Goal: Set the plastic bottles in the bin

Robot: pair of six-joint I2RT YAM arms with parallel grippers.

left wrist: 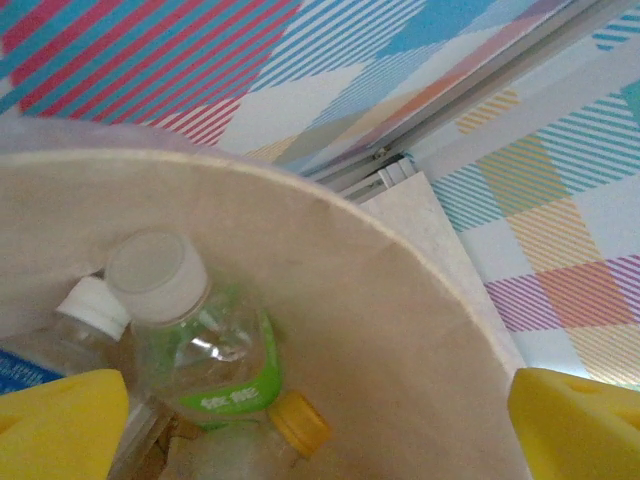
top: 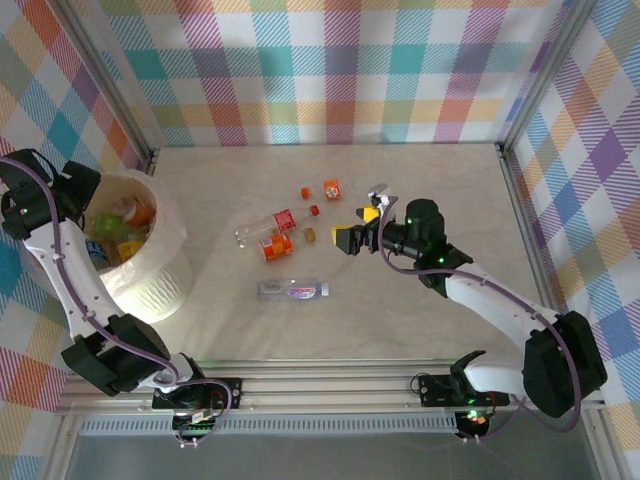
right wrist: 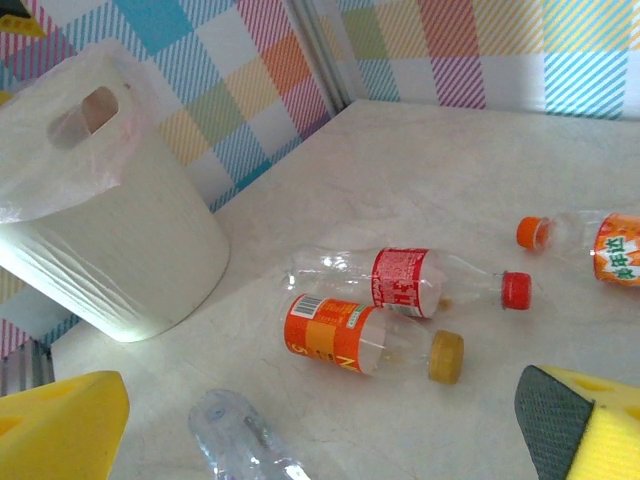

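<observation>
The white ribbed bin [top: 150,290] stands at the left with its bag liner. My left gripper [top: 85,200] hangs open over its mouth; between the yellow fingers [left wrist: 60,425] nothing is held. Inside lie a green-labelled bottle [left wrist: 195,345] with a white cap and a yellow-capped bottle [left wrist: 290,425]. On the table lie a red-labelled bottle [top: 268,224], an orange-labelled bottle [top: 278,245], a clear bottle [top: 292,290] and a small orange bottle [top: 331,187]. My right gripper [top: 360,232] is open and empty, just right of the orange-labelled bottle [right wrist: 350,335] and above the table.
The checked walls and metal corner posts [top: 515,130] close in the table. The bin [right wrist: 110,230] stands against the left wall. Open table surface [top: 420,170] lies at the back and right of the bottles.
</observation>
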